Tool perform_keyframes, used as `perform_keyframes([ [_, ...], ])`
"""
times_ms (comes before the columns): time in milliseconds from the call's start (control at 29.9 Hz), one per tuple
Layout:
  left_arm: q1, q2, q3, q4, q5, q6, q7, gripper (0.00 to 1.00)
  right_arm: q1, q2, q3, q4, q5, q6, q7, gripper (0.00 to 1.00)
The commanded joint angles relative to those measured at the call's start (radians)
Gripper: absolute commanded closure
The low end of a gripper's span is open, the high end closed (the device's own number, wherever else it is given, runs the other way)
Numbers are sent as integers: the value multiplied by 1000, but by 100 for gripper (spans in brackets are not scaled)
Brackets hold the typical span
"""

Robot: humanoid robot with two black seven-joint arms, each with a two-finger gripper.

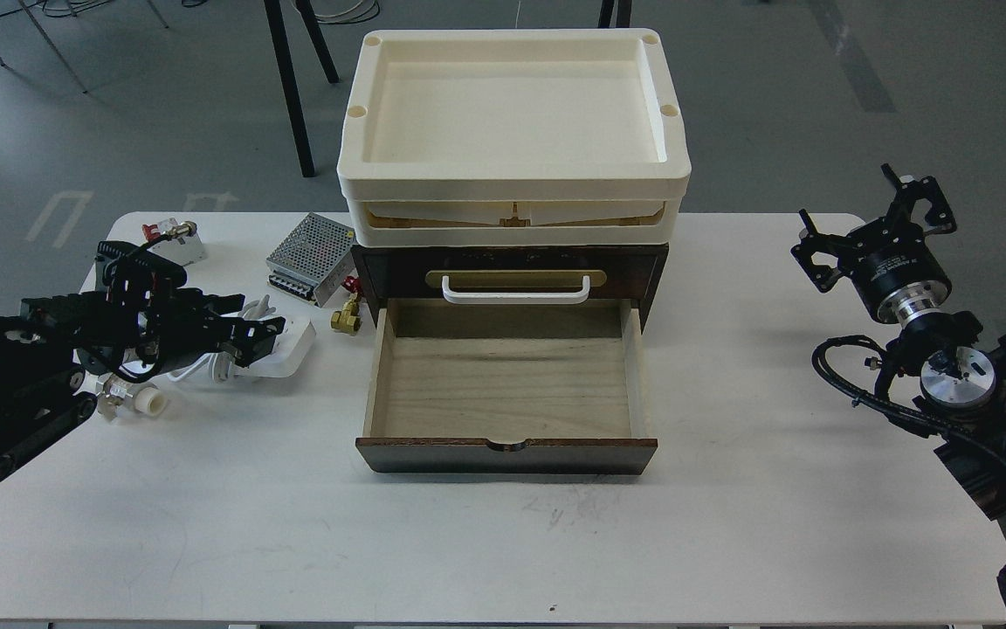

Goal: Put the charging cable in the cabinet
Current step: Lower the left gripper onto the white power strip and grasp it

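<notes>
White worktop (503,542): bare along the near edge; all items lie further back.
Drawer (507,384): pulled fully out toward me, pale wood floor, nothing inside.
Left tool (263,336): low over the power strip at left; the contact is hidden by the arm, so I cannot tell whether the fingers are closed around it.
Power strip (289,345): white, flat on the worktop left of the drawer, cord bunched beside it, mostly hidden under the left arm.
Right tool (892,223): raised at far right, well apart from everything, fingers spread, holding nothing.
Clutter: brass fitting (347,316) just beside the cabinet's left corner; silver mesh box (309,256) behind it; small breaker (173,242) at far left.
Cabinet (512,271): dark brown, upper drawer shut, cream tray (512,114) on top.
Progress: drawer stands ready; strip apparently not lifted. Left to do, by my judgement: grip if not yet held, lift, carry right, lower into the drawer.
</notes>
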Motion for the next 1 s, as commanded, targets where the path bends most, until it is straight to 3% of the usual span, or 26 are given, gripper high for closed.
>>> perform_keyframes([
  [0,0,0,0,8,0,4,-1,33,0,0,0,0,0,0,1,0],
  [368,0,0,3,32,11,49,-4,32,0,0,0,0,0,0,1,0],
  [569,0,-22,43,114,3,52,-17,33,0,0,0,0,0,0,-1,0],
  [736,2,-33,101,118,5,75,-58,47,0,0,0,0,0,0,1,0],
  [837,0,-34,131,121,2,87,-61,57,0,0,0,0,0,0,-1,0],
  [971,-3,-33,122,123,-1,86,-55,77,0,0,0,0,0,0,1,0],
])
